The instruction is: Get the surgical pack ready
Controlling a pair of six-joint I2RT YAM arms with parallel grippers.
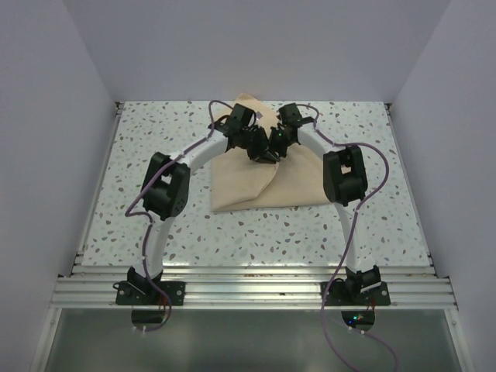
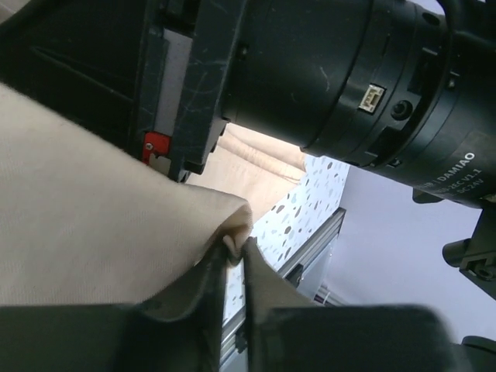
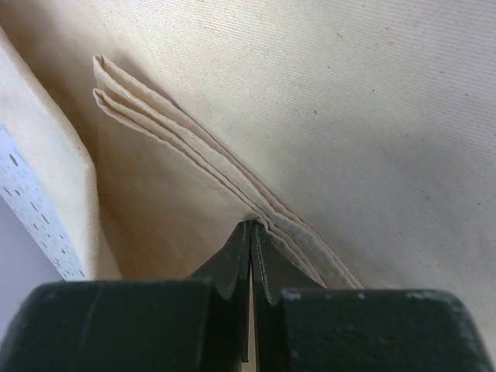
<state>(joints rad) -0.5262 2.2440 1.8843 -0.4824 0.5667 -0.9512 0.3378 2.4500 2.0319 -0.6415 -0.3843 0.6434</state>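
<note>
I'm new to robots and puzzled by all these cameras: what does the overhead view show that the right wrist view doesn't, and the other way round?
Only the overhead view shows the left arm and right arm arching in to meet above the whole surgical pack on the speckled table. Only the right wrist view shows the right hand up close, its fingers closed, tips at a stacked hemmed edge of the cloth. Both show the tan cloth and some speckled table.
</note>
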